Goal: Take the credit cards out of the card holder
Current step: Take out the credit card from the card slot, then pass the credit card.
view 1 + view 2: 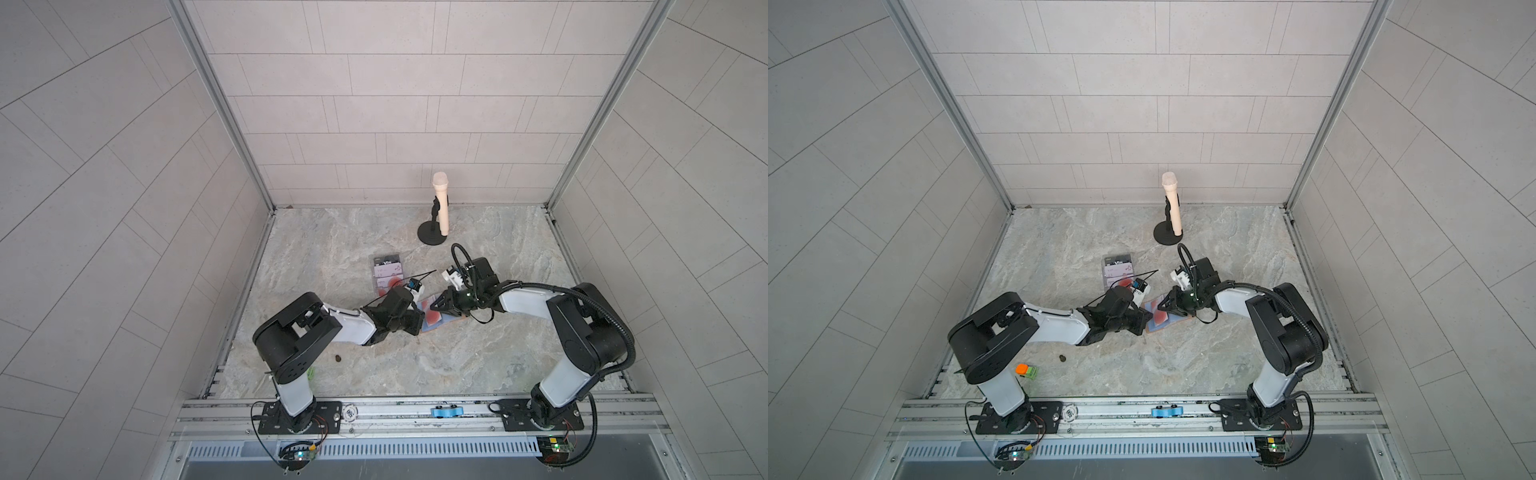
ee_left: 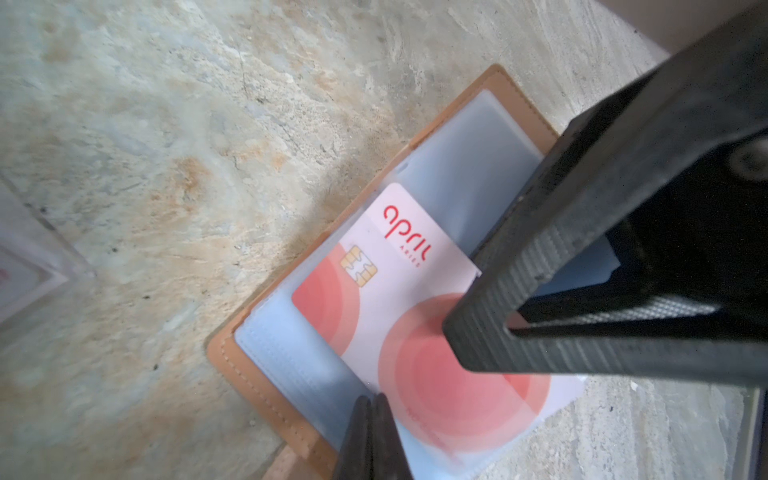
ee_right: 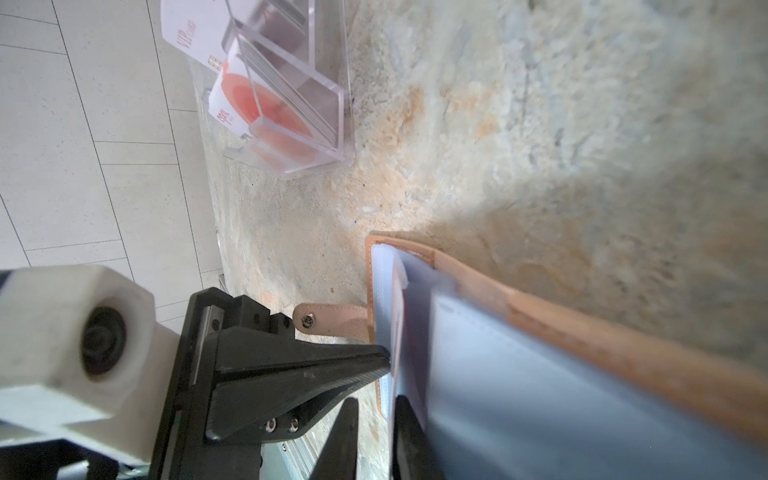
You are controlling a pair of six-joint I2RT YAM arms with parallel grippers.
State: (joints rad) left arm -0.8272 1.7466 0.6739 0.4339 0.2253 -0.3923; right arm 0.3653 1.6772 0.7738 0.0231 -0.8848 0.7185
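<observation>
Shut left hand [image 2: 368, 432] is pressed on the open card holder [image 2: 232, 353], near the clear box [image 3: 316, 137], likely to steady it. Narrowed right hand [image 2: 478, 336] is set around the half-out white card [image 2: 374, 316], grip unclear.

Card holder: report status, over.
Left gripper shut, tips on card holder. Right gripper at white card, grip unclear. Card partly out. Clear box well aside.
</observation>
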